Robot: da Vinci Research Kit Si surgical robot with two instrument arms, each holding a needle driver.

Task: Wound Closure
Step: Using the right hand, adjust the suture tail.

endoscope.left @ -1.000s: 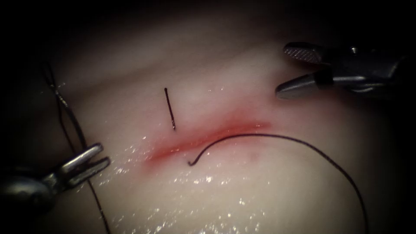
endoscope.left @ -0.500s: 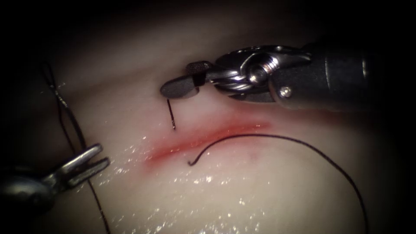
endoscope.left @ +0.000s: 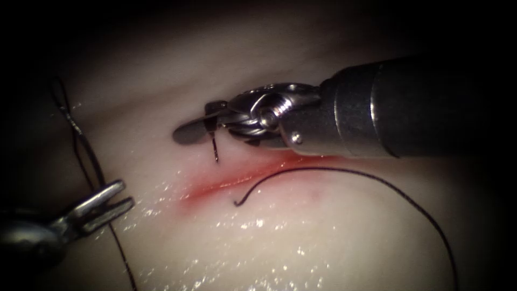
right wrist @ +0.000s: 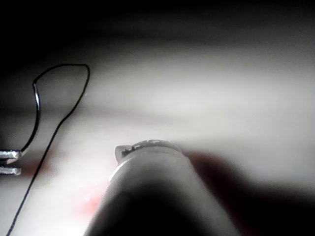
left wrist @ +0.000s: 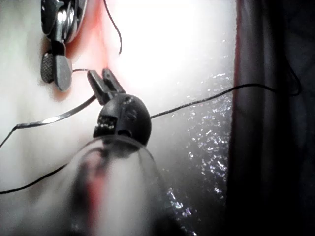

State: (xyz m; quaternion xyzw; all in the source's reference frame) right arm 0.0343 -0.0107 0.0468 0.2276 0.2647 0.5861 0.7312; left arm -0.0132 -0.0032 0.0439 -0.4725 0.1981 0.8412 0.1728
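Observation:
The cut [endoscope.left: 242, 175] runs red across the pale tissue [endoscope.left: 301, 231]. A thin dark thread end stands out of the tissue just left of and above the cut, its lower end in the tissue. My right tool [endoscope.left: 193, 122] has its jaws open, one on each side of the thread end's free upper part. Thread [endoscope.left: 377, 178] curves from a curled end just below the cut towards the lower right. My left tool [endoscope.left: 129, 192] sits low on the left, jaws slightly apart and holding nothing I can make out. It also appears as the left tool [left wrist: 100, 73] and the left tool [right wrist: 9, 162].
A second strand of thread [endoscope.left: 86, 145] runs down the far left and passes behind my left tool's jaws. Red fluid wets the tissue along the cut. The right tool's thick shaft [endoscope.left: 420, 108] lies above the cut's right half. A loop of thread [right wrist: 37, 103] lies near the left jaws.
My right tool came in from the upper right, moved left and down to the thread end, and now straddles it. The left tool and the thread have stayed still.

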